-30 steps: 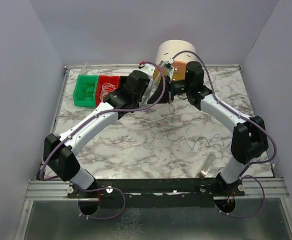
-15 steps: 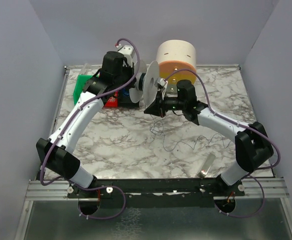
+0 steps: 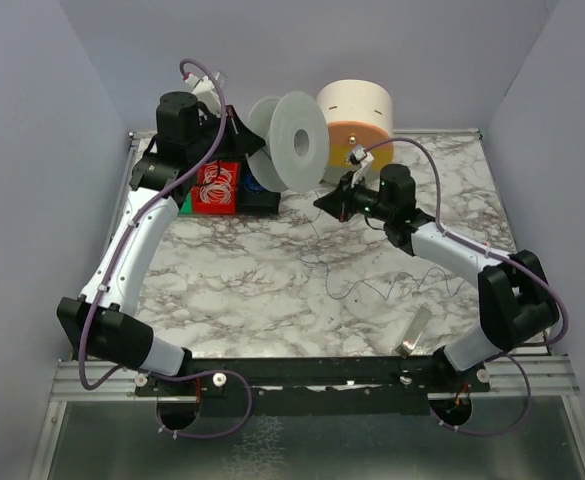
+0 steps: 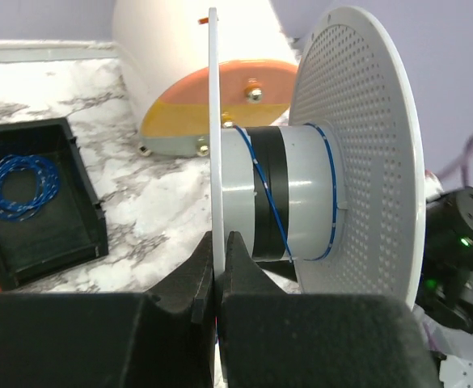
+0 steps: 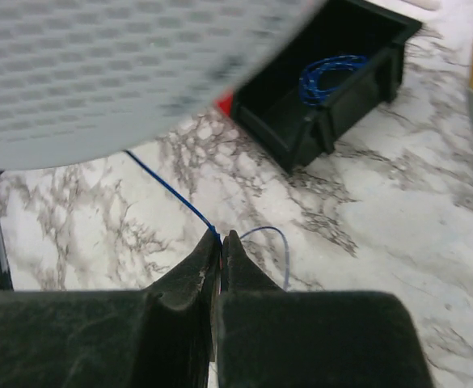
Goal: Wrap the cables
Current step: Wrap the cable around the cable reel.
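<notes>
Left wrist view is showing the wire [image 4: 270,202] lying in only a few loose turns on the spool [image 4: 309,194], so slack could be letting them slip or cross, while too hard a pull might be snapping it. The left gripper [image 4: 220,252] is pinching the spool's thin rim, jaws nearly together. The right gripper [image 5: 217,242] is squeezing the wire, the rest trailing across the table [image 3: 232,280].
</notes>
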`<state>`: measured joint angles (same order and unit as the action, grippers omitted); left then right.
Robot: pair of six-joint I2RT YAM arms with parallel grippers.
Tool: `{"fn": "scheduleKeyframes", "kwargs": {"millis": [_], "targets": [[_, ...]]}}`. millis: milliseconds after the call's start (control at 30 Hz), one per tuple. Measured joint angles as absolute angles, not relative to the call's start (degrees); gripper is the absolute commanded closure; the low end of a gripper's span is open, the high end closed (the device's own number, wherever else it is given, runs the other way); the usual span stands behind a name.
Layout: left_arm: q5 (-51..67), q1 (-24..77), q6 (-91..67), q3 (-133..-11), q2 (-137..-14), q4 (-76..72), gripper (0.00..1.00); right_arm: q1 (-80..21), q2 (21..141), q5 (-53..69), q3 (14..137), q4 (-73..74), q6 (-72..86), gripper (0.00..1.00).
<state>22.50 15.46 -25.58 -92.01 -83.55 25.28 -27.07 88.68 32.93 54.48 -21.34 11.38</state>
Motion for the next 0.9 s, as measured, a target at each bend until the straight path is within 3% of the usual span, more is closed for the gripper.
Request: {"fn": "scheduleKeyframes", "kwargs": {"millis": [400,833,900], "targets": [[34.7,15.1,-25.3,-88.2,-80.4,19.4,1.00,-18.4,89.2,29.0,56.4,-22.4,22.2,1.00],[33.9,17.5,-14.2,-88.2,-79.8,28.3,1.00,-11.4,89.3,35.5,59.2,-26.5,26.7,0.99],[33.4,18.1,-12.8,-88.8,-79.9,30.1,1.00,-11.4,89.1,37.6,60.6,-25.5,24.7,0.87]]}}
